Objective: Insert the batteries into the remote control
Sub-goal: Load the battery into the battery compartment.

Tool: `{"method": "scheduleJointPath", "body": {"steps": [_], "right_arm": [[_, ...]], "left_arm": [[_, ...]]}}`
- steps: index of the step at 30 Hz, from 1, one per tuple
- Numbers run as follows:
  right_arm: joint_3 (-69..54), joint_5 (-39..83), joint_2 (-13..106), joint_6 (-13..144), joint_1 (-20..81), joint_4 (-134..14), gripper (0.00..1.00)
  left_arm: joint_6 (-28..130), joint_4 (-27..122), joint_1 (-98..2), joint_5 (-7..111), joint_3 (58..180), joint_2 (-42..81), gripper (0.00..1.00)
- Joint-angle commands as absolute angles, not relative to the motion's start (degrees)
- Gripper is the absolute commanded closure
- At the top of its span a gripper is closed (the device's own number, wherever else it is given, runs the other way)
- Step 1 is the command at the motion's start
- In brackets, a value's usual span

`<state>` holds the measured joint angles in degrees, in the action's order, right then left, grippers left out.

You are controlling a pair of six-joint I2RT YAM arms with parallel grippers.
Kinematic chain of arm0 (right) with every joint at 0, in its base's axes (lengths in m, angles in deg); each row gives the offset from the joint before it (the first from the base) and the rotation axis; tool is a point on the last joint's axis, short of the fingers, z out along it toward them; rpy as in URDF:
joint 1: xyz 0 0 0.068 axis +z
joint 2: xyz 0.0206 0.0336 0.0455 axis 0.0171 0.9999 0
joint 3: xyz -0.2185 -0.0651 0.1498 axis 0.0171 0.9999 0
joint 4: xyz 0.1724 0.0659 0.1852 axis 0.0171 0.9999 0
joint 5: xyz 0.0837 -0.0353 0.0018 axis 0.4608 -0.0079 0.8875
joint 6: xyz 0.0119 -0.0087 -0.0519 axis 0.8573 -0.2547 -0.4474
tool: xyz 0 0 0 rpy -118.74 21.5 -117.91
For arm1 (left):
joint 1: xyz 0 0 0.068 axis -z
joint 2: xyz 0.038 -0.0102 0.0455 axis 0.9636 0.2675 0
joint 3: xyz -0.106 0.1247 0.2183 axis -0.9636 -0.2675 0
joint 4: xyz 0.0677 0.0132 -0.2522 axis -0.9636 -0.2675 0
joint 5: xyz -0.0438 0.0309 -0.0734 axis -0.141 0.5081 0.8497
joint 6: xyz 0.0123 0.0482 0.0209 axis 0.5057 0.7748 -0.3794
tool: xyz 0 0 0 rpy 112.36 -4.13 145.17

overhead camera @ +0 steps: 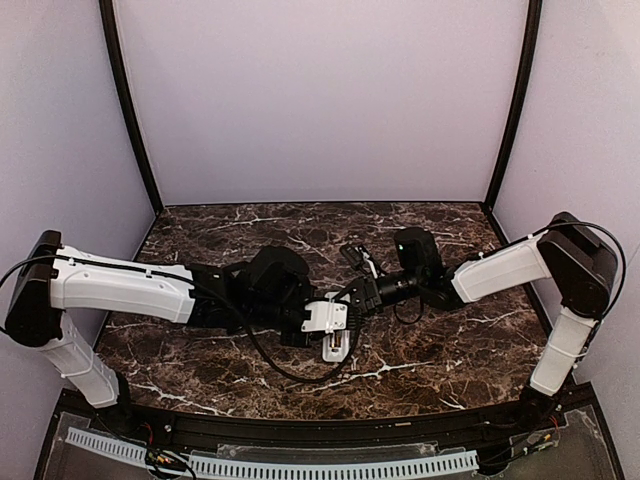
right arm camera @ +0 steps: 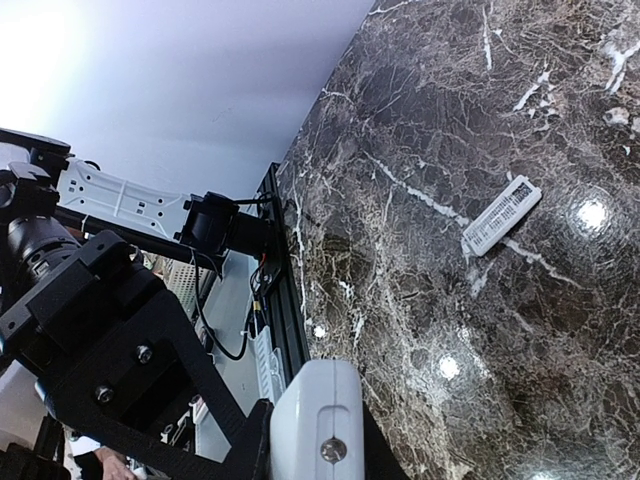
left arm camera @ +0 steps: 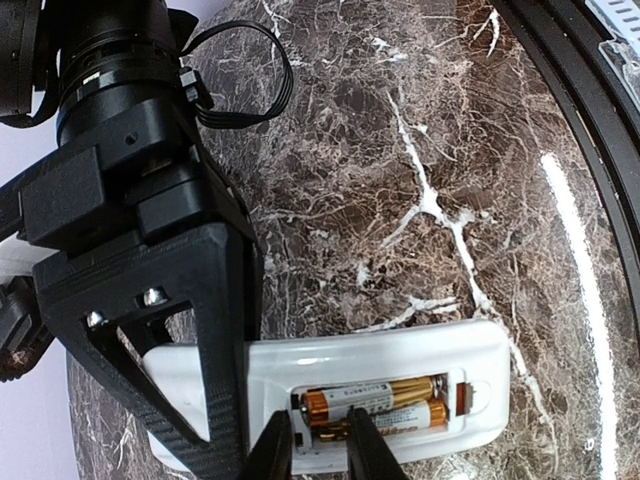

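Item: slim white plastic rectangular remote control (left arm camera: 400, 355), held back-up by the right gripper above the dark brown white-veined marble table (overhead camera: 450, 350), about mid-table where the two arms meet. Overhead view: shows only a white body with a dark reddish recess, largely covered by the arms. Left wrist view: shows the recess uncovered, with two gold-and-orange cylindrical batteries (left arm camera: 375, 395) lying side by side inside it. Left gripper (left arm camera: 318, 450): thin black fingertips a narrow gap apart, straddling the batteries' end at the compartment's edge; whether they pinch a battery cannot be told. Right gripper (right arm camera: 315, 450): black triangular finger crossing the remote's end opposite the batteries in the left wrist view; its own camera shows that rounded white end, with one screw, pressed tight between its fingers. Seen clearly only from the right wrist: small flat white plastic piece (right arm camera: 500, 215) with printed markings, lying alone on the marble, well apart from the remote.
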<state>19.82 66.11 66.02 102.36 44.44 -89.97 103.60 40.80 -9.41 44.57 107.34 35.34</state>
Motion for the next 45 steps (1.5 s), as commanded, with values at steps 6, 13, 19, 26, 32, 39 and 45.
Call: {"method": "scheduleJointPath", "body": {"steps": [6,13,19,26,32,39,45], "right_arm": [[18.04,66.01,65.44,101.57,45.03,-91.17,1.0],[17.81,66.15,65.74,101.46,45.1,-90.97,1.0],[17.36,66.27,65.41,101.49,45.09,-90.71,1.0],[17.07,66.44,64.98,101.59,45.14,-90.75,1.0],[16.64,66.53,64.58,101.68,45.18,-90.56,1.0],[16.11,66.62,64.71,101.75,45.19,-90.4,1.0],[15.77,67.3,65.49,102.95,45.19,-91.85,1.0]], "left_arm": [[104.75,37.26,-9.7,46.02,109.09,36.12,0.8],[105.77,34.98,-9.71,46.8,109.96,36.78,0.81],[105.84,33.15,-9.71,46.45,110.83,37.73,0.83],[105.36,32.45,-9.67,45.75,111.18,39.48,0.89],[104.78,32.37,-9.63,46.07,111.23,40.5,0.92],[104.58,31.58,-9.32,44.99,111.6,41.45,0.91],[103.8,30.12,-8.04,41.6,113.48,43.81,0.91]]}}
